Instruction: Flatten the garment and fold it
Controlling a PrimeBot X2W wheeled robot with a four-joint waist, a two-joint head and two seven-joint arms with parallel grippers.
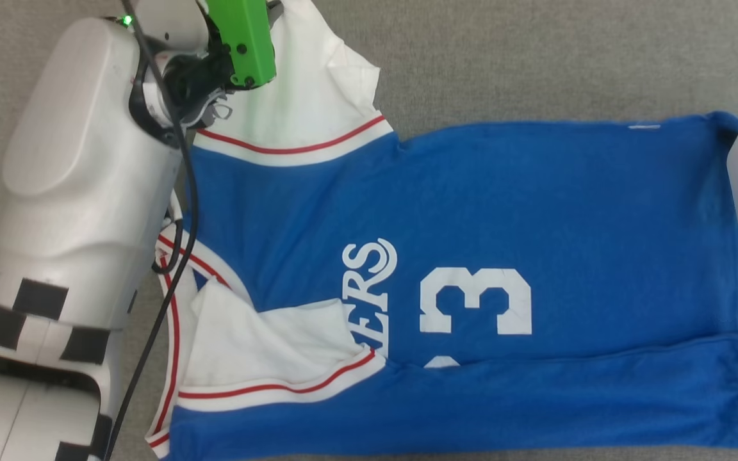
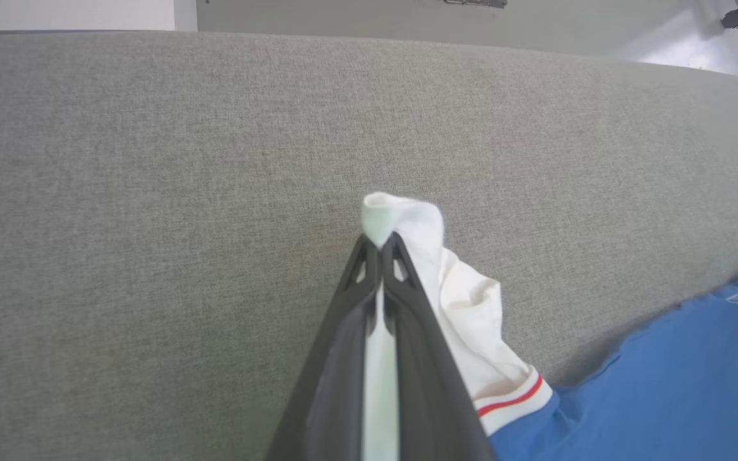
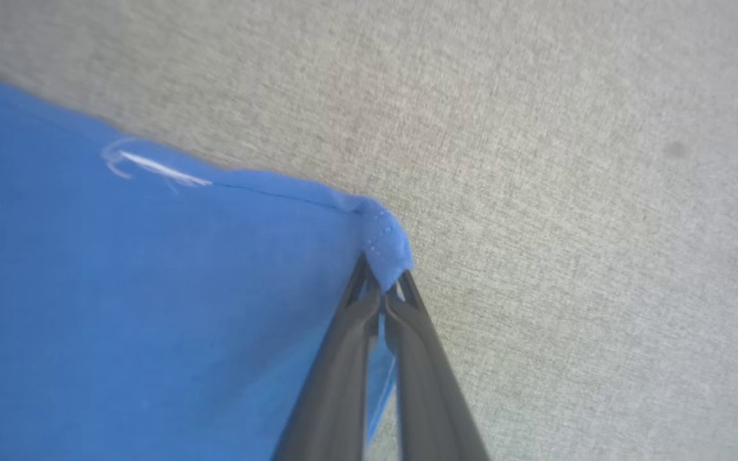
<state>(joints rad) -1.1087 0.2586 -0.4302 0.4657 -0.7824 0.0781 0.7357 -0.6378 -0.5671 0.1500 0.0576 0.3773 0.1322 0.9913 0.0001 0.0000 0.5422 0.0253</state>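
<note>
In the head view the garment (image 1: 471,211) lies spread on the grey surface (image 1: 535,57), its collar partly hidden by the left forearm (image 1: 81,166); in the left wrist view the left gripper (image 2: 382,246) pinches the white sleeve (image 2: 465,307); in the right wrist view the right gripper (image 3: 383,285) pinches the hem corner (image 3: 385,246), probably so the far edge lifts evenly.

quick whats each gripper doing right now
Left gripper: closed, holding the shirt by its white sleeve.
Right gripper: closed, holding the shirt's blue bottom corner.
</note>
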